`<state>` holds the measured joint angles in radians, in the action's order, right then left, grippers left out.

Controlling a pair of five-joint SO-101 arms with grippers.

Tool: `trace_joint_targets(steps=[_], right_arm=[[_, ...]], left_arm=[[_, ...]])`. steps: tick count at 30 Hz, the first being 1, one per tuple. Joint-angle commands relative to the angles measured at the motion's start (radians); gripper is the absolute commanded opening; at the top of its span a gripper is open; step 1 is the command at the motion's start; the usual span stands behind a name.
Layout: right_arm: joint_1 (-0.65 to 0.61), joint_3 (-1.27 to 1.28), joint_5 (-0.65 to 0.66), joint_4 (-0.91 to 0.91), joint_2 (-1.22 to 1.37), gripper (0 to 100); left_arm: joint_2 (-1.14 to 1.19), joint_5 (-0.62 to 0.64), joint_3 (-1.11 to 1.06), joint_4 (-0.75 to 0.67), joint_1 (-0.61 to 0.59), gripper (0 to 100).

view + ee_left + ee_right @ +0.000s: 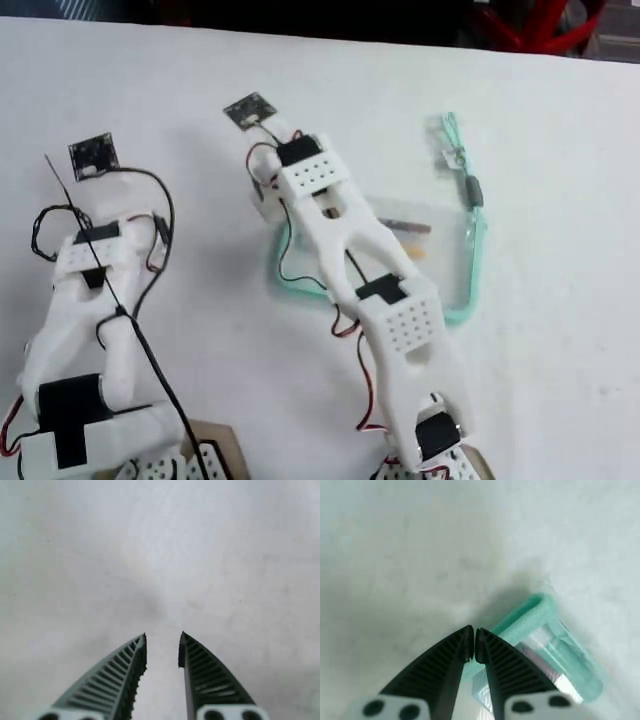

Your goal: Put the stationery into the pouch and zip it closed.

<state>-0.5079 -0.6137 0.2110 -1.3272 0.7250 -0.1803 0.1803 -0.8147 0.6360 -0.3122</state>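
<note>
Right gripper (473, 642), fingers nearly closed and empty, is sitting at the pouch (530, 612) corner, likely to steady it for zipping; left gripper (162, 650), fingers narrowly parted, is idling over the table (225, 555).

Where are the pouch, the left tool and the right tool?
pouch (530, 611): right wrist view, on its teal corner edge.
left tool (163, 636): left wrist view, midway between its fingertips.
right tool (474, 634): right wrist view, midway between its fingertips.
</note>
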Motion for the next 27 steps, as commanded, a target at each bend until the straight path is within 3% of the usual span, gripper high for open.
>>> trace_joint_targets(steps=[1,8,15,18,22,27], right_arm=[[0.005,-0.114,0.002,-0.143,-0.156,1.9],[0.142,-0.241,0.003,-0.394,-0.466,1.9],[0.456,0.057,0.137,-0.390,-0.792,1.9],[0.599,0.232,0.175,-0.326,-0.900,1.9],[0.766,0.512,0.218,-0.113,-0.993,1.9],[0.881,0.822,0.247,0.119,-1.061,1.9]], left_arm=[[-0.008,0.002,0.014,-0.021,0.013,12],[-0.005,0.002,0.006,-0.063,0.015,12],[-0.013,0.002,0.014,-0.063,0.008,12],[-0.027,0.002,0.080,-0.055,0.031,12],[-0.107,-0.005,0.226,-0.054,0.077,12],[-0.285,-0.249,0.364,0.049,0.170,12]])
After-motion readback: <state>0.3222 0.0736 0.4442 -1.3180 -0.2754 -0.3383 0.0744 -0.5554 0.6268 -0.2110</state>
